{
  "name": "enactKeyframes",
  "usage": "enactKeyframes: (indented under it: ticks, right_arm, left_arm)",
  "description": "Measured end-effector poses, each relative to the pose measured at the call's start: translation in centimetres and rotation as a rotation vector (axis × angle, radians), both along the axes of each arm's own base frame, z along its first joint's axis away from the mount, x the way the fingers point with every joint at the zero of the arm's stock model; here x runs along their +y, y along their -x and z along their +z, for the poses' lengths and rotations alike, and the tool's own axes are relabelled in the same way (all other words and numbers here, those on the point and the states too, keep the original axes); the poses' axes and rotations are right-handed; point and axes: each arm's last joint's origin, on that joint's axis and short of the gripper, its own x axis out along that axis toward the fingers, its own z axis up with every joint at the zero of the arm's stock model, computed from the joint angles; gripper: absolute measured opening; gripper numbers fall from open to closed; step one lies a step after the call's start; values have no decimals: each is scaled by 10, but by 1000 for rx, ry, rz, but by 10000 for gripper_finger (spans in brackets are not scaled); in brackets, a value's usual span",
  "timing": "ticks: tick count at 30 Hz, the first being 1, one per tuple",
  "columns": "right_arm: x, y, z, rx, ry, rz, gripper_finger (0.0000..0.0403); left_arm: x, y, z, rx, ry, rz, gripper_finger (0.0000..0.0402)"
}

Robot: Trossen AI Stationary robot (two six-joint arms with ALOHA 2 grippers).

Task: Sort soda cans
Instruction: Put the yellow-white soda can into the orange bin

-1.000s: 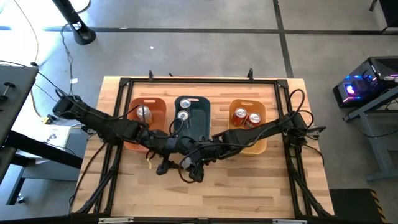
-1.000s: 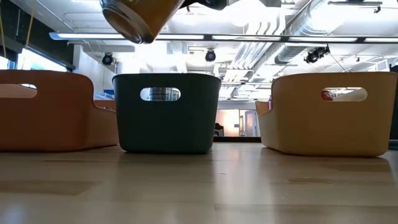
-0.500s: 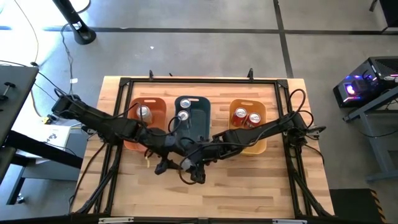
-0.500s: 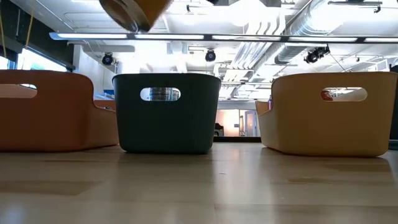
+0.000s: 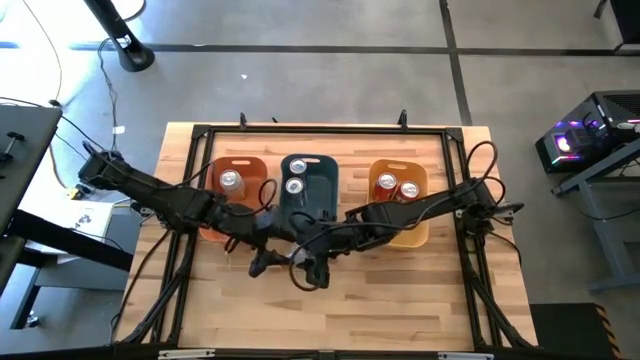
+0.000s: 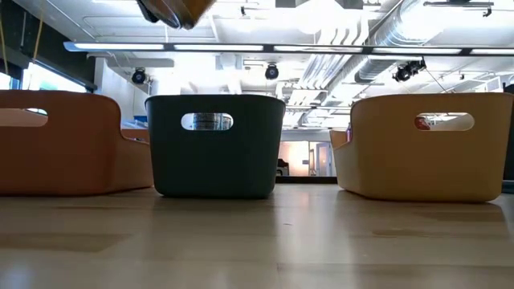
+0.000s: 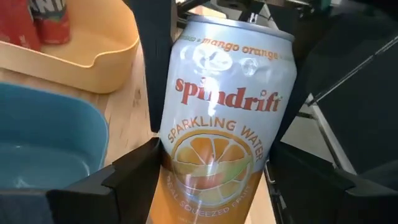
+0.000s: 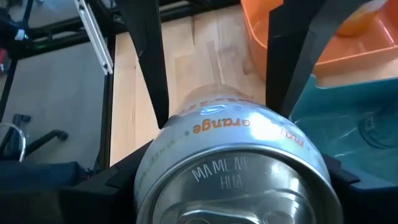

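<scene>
A silver and orange soda can hangs in the air in front of the bins, held between both grippers. My left gripper reaches it from the table's left, my right gripper from the right, and they meet at the can. The low view shows only the can's lower end at the picture's top. One silver can stands in the orange bin. Two silver cans stand in the blue-grey bin, and two red cans in the yellow bin. My left gripper pinches the can's lower half between its two fingers, one on each side of the wall, coming about level from the table's left. The can is lifted clear and tilted. My right gripper has the can's top end between its two fingers, one on each side, coming from the table's right. In the left wrist view its fingers lie along the can's upper wall.
The three bins stand in a row across the table's middle: orange, blue-grey, yellow. Bare wooden table lies in front of them. A black frame runs round the table's edges.
The can has risen: in the low view it has moved up until only its lower end shows at the picture's top. Both grippers have gone up with it and kept their hold.
</scene>
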Motion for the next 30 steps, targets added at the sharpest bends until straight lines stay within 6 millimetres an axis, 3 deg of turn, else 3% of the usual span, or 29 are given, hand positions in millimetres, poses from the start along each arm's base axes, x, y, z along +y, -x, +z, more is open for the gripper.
enactKeyframes:
  ticks: [11,23,30]
  right_arm:
    - [-2,1,1,-7,46,-23,273]
    - [-7,-2,2,-23,73,-12,273]
    - [-10,-4,4,-46,71,-12,273]
  left_arm:
    - [2,0,1,-48,-187,-72,286]
    - [11,-2,-2,-20,-201,-58,391]
    - [11,-2,-3,0,-174,-77,399]
